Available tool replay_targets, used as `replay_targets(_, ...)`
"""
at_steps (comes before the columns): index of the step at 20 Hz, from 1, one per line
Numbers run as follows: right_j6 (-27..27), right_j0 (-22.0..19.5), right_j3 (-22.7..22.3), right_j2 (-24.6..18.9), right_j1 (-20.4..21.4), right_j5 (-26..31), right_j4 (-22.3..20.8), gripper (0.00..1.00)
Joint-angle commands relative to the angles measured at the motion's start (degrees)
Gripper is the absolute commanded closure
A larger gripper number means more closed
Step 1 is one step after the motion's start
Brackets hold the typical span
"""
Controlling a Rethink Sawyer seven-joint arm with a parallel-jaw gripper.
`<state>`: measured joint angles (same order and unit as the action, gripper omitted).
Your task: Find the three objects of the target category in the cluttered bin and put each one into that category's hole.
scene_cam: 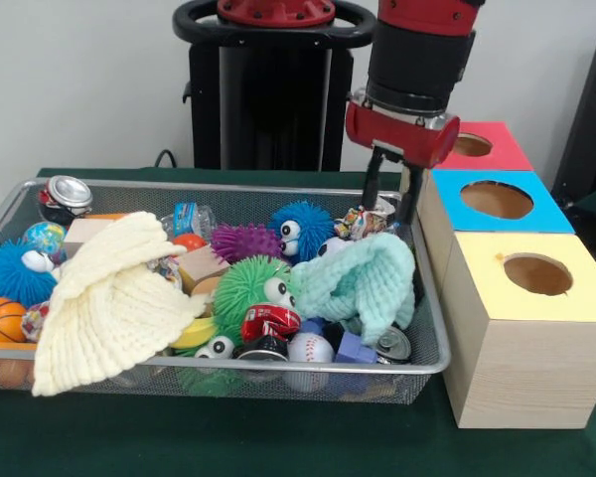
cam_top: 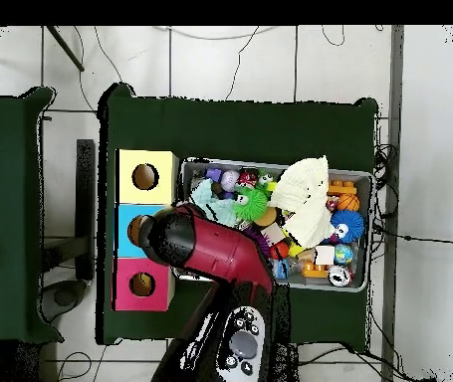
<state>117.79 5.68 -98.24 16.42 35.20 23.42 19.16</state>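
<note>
The bin (scene_cam: pixel 179 186) is a wide wire-mesh tray full of toys; it also shows in the overhead view (cam_top: pixel 370 234). My gripper (scene_cam: pixel 390 199) hangs over the bin's far right corner, next to the blue-topped box (scene_cam: pixel 497 201). Its two black fingers (scene_cam: pixel 371 179) stand apart, tips down among small wrapped items at the mesh wall, holding nothing that I can see. Three wooden boxes with round holes stand right of the bin: yellow top (scene_cam: pixel 536 274), blue top, red top (scene_cam: pixel 477 145). In the overhead view the arm (cam_top: pixel 210 249) hides the gripper.
In the bin lie a cream knitted cloth (scene_cam: pixel 109 298), a mint cloth (scene_cam: pixel 363 283), green (scene_cam: pixel 246 288), blue (scene_cam: pixel 303 229) and purple (scene_cam: pixel 243 241) spiky balls, a red can (scene_cam: pixel 270 320), a baseball (scene_cam: pixel 308 350), a basketball (scene_cam: pixel 0 318) and a tin can (scene_cam: pixel 68 194).
</note>
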Motion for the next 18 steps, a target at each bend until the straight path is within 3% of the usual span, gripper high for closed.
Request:
replay_targets(1,8.19,-2.66,-5.05,-0.75,2.14,1.4,-0.81,0.0)
replay_targets(6,8.37,-2.37,-4.9,-0.06,2.28,2.21,-1.1,0.0)
replay_targets(9,6.49,-4.05,-4.7,-2.19,2.89,5.12,-0.77,0.0)
replay_targets(16,6.77,-4.77,-4.9,-3.18,2.28,3.85,-0.89,0.0)
replay_targets(18,7.0,-5.4,-6.36,-4.16,1.49,0.78,-0.84,0.0)
